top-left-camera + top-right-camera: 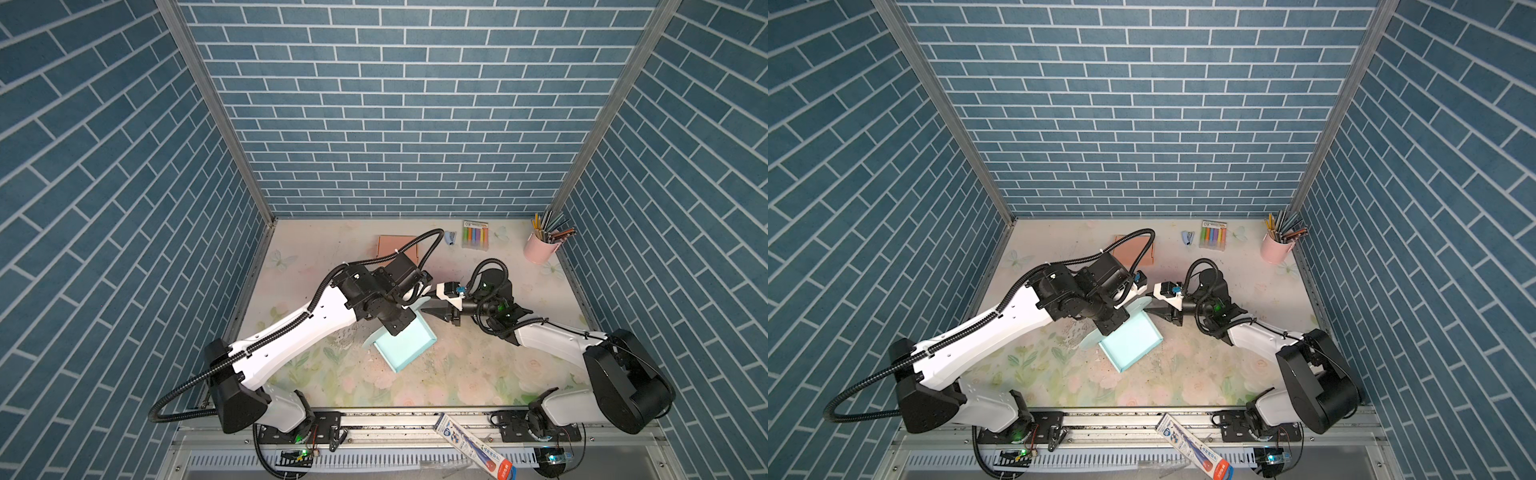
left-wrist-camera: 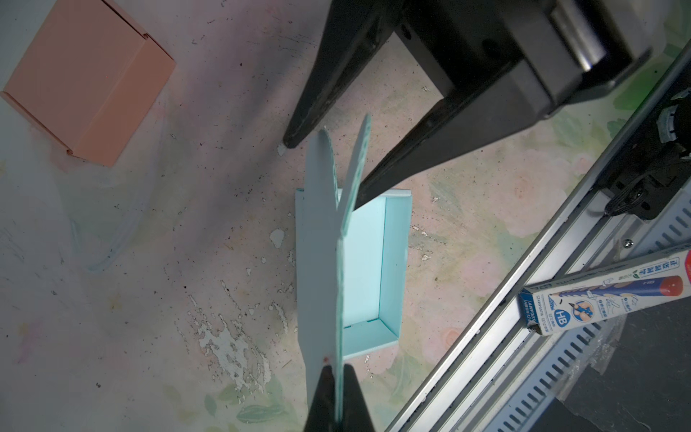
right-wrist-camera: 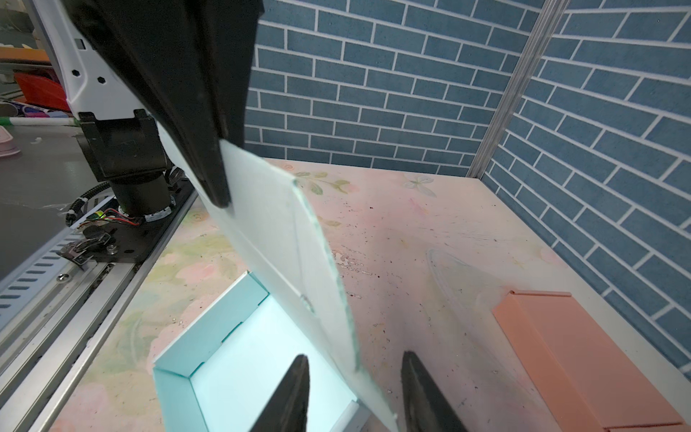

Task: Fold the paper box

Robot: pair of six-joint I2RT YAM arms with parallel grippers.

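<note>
Teal card of the paper box [image 1: 409, 345], resting open on the counter [image 1: 478, 365], is best bent along the lid hinge alone, so the walls are not crushed. Its raised lid flap [image 2: 319, 262] is pinched by the left gripper [image 2: 338, 370]; the right gripper [image 3: 355, 355] is held half-open astride the flap, unclamped.

Pale turquoise rectangular paper box [image 1: 409, 345] lies open; its lid flap [image 2: 321, 262] stands upright, pinched in the left jaws and between the spread right jaws.
</note>
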